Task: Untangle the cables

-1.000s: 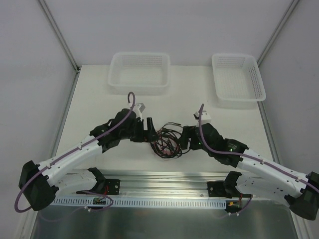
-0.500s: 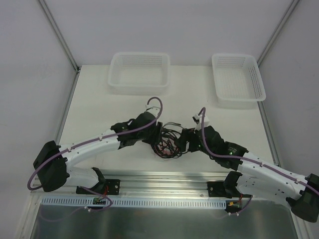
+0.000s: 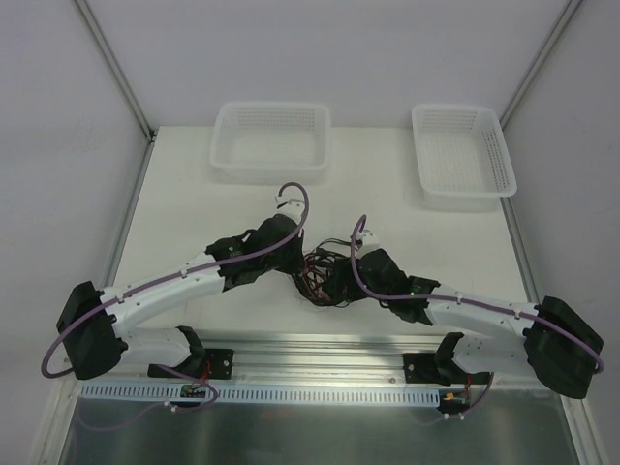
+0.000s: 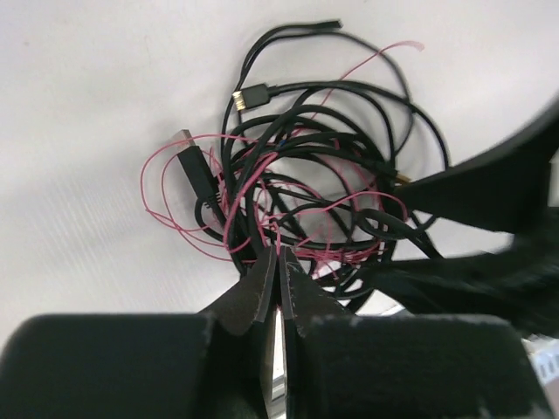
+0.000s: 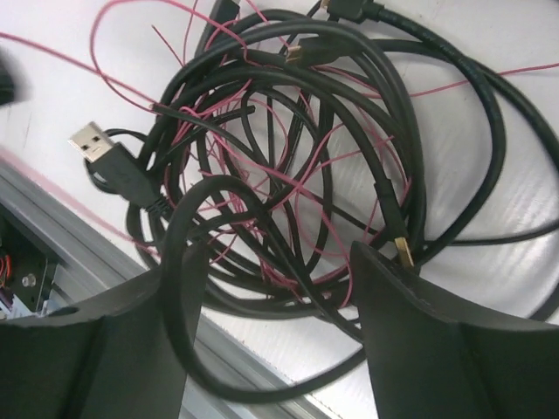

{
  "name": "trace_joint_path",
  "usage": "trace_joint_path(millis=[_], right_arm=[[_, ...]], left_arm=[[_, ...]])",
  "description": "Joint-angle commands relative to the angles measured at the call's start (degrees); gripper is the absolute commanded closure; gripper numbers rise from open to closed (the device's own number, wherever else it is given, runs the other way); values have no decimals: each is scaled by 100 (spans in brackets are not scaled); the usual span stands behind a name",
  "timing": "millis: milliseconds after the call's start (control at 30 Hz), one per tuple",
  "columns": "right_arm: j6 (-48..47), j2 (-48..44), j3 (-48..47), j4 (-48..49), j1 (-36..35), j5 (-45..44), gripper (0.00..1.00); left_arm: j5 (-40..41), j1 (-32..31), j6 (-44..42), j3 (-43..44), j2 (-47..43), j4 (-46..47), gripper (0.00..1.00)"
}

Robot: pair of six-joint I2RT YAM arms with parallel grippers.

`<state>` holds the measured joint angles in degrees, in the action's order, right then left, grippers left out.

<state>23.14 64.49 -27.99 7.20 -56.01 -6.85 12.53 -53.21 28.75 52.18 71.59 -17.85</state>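
The cables (image 3: pixel 320 274) lie as one tangle of black leads and fine red-pink wire between my two grippers, near the table's front edge. The left wrist view shows the cables (image 4: pixel 314 183) with a gold-tipped plug (image 4: pixel 247 97). My left gripper (image 4: pixel 278 255) is shut at the tangle's near edge, with red-pink strands running in between its tips. My left gripper (image 3: pixel 298 267) sits at the tangle's left side. My right gripper (image 5: pixel 275 262) stands open astride the cables (image 5: pixel 288 148), and a black loop drapes over its left finger (image 5: pixel 166 288). A USB plug (image 5: pixel 90 140) sticks out left.
Two white mesh baskets stand at the back, one (image 3: pixel 271 141) centre-left and one (image 3: pixel 463 155) at the right. An aluminium rail (image 3: pixel 320 349) runs along the table's near edge just below the tangle. Purple hoses arch over both arms.
My left arm swung right into the tangle and its jaws went from open to shut. My right arm slid left over the tangle with its jaws still open.
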Motion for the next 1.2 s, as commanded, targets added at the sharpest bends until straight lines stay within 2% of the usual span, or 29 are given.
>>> trace_joint_path(millis=[0, 67, 133, 200, 233, 267, 367, 467, 567, 700, 867, 1067, 1167], right_arm=[[332, 501, 13, 949, -7, 97, 32], [463, 687, -5, 906, 2, -88, 45], [577, 776, 39, 783, 37, -281, 67], [675, 653, 135, 521, 107, -413, 83], [666, 392, 153, 371, 116, -579, 94], [640, 232, 145, 187, 125, -711, 98], [403, -593, 22, -884, 187, -1335, 99], [113, -1437, -224, -2261, 344, -1889, 99], [-134, -1999, -444, -3150, 730, -2206, 99], [-309, -2563, -620, -3838, 1143, -2268, 99], [-572, -2977, -1199, -4551, 1461, -2206, 99], [-986, -3153, -2377, -5175, 1470, -2145, 99], [-1232, -3074, -3009, -5264, 1479, -2022, 99]], left_arm=[[39, -58, 86, 336, -662, -17, 100], [47, -58, 130, 371, -970, -96, 100], [100, -58, 148, 459, -1164, -245, 100], [328, -49, 131, 590, -1463, -394, 100], [459, -40, 104, 652, -1534, -491, 100], [591, -23, 43, 722, -1613, -727, 100], [1005, 214, -19, 969, -1876, -1114, 100], [901, 767, 16, 1092, -2130, -1440, 100], [671, 1365, -1, 1154, -2438, -1529, 100], [820, 1752, -212, 1372, -2694, -1704, 100], [1294, 1884, -484, 1523, -2808, -2038, 100], [1857, 2191, -327, 1058, -2791, -2390, 100], [1893, 2639, -213, 776, -2721, -2434, 100]])
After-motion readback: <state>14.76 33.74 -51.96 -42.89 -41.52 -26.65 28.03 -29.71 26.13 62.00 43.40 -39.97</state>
